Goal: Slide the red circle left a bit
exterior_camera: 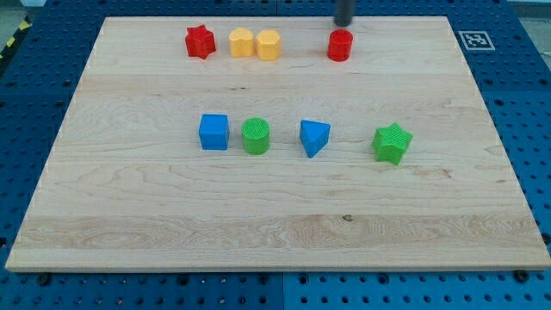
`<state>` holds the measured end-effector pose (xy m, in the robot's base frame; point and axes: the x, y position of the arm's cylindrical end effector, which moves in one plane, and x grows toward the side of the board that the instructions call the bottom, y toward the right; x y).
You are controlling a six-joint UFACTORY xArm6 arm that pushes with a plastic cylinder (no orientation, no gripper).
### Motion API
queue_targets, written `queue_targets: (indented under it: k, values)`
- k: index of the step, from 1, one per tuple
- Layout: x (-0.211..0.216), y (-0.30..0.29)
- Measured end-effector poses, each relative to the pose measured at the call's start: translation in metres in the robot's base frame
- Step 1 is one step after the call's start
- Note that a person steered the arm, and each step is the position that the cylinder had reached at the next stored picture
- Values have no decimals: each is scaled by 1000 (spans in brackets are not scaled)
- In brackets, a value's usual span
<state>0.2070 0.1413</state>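
The red circle stands near the view's top edge of the wooden board, right of centre. My tip is at the very top of the view, just above the red circle and a touch to its right, with a small gap between them. Only the rod's lower end shows.
A red star, a yellow block and a yellow hexagon line up left of the red circle. Across the middle stand a blue cube, a green circle, a blue triangle and a green star.
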Motion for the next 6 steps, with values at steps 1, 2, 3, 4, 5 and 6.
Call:
queue_targets:
  k: [1, 2, 3, 4, 5, 6]
  values:
    - [18, 55]
    - [54, 70]
    - [70, 70]
    - [81, 55]
    - [81, 29]
    - [81, 0]
